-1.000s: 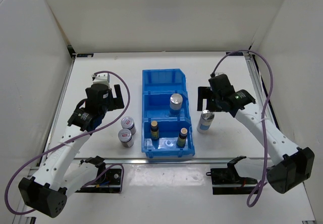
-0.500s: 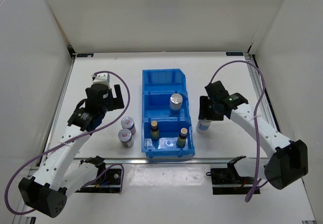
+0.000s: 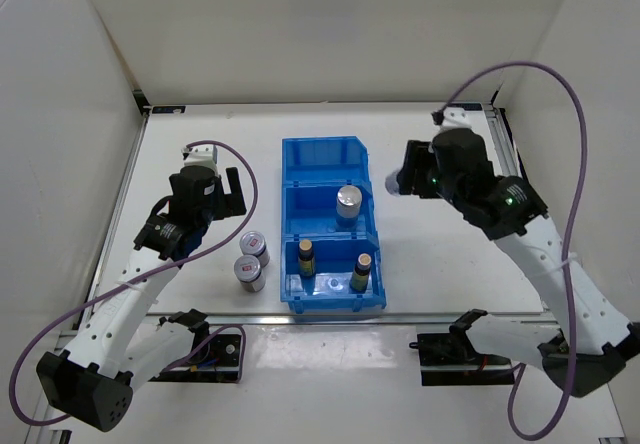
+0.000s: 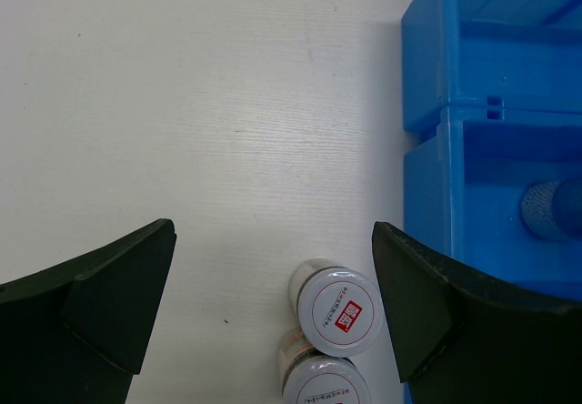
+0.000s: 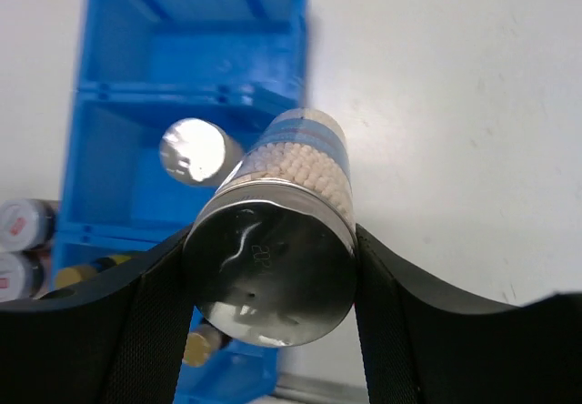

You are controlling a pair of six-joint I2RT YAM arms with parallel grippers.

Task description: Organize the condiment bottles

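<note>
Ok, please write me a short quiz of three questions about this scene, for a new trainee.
1. Multiple choice: what does the right gripper hold? A) an amber bottle B) a silver-lidded jar C) nothing.
2. True or false: the left gripper is shut.
3. How many amber bottles stand in the near compartment of the blue bin?
Key: 1 B; 2 false, it is open; 3 two.
</note>
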